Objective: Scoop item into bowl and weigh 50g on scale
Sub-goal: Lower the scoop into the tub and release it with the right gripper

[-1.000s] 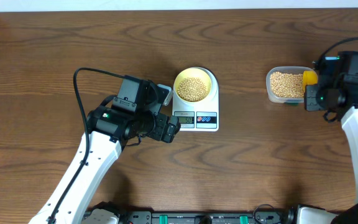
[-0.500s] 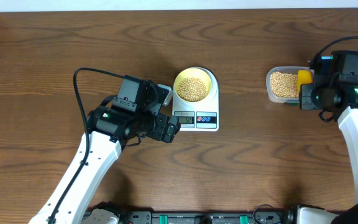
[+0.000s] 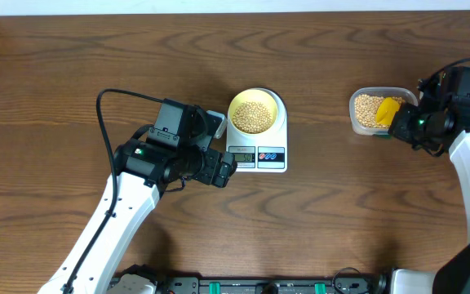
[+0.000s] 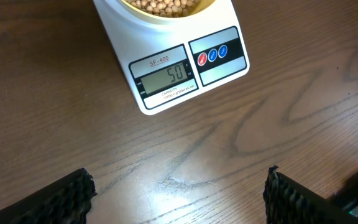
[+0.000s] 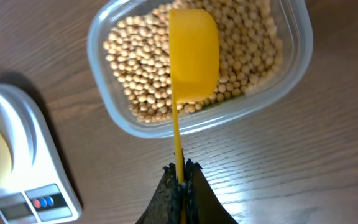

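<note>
The right jaws are clamped tight on the thin handle of the yellow scoop (image 5: 193,56), whose cup hangs over the clear tub (image 5: 294,74) of beans (image 5: 135,68) near the table's right edge. The left jaws stand wide open and hold nothing, hovering above bare table just in front of the scale (image 4: 120,37), which sits about midway along the table, nearer its far edge. The display reads 50, and the bowl (image 3: 277,109) on the scale holds a heap of beans. The weighing looks done. The sound move is to lay the scoop down low and gently in the tub, spilling nothing, with both arms clear of the scale so the reading is not upset.
</note>
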`<action>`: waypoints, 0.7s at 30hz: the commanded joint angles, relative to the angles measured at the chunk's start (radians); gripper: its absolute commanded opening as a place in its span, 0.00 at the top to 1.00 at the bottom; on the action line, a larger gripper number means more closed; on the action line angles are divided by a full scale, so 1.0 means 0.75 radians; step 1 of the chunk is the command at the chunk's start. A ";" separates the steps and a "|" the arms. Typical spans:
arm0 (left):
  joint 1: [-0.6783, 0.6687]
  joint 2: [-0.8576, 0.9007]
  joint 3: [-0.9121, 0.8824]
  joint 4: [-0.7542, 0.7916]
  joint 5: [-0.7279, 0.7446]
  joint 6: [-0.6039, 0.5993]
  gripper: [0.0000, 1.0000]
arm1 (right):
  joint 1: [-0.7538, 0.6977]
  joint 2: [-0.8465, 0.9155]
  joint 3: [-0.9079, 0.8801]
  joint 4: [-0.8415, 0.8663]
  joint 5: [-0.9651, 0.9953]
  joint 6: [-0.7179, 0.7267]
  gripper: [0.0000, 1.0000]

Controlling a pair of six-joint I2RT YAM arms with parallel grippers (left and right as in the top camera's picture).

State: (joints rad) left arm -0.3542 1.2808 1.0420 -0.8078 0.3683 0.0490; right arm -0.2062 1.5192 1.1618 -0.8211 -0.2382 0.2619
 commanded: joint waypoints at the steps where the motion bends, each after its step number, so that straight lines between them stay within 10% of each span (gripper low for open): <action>1: 0.006 -0.018 -0.012 -0.003 0.012 -0.002 0.11 | -0.013 0.046 0.010 -0.003 -0.019 0.139 0.98; 4: 0.006 -0.018 -0.012 -0.003 0.012 -0.002 0.11 | -0.013 0.050 0.010 -0.003 0.002 0.139 0.96; 13: 0.006 -0.018 -0.012 -0.003 0.012 -0.002 0.11 | -0.013 0.014 0.012 -0.077 0.281 0.128 0.19; 21: 0.006 -0.018 -0.012 -0.003 0.012 -0.002 0.11 | -0.013 -0.014 0.012 -0.093 0.291 0.119 0.01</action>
State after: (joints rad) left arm -0.3542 1.2812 1.0420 -0.8074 0.3683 0.0494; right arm -0.2134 1.5341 1.1618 -0.8848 -0.0479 0.3553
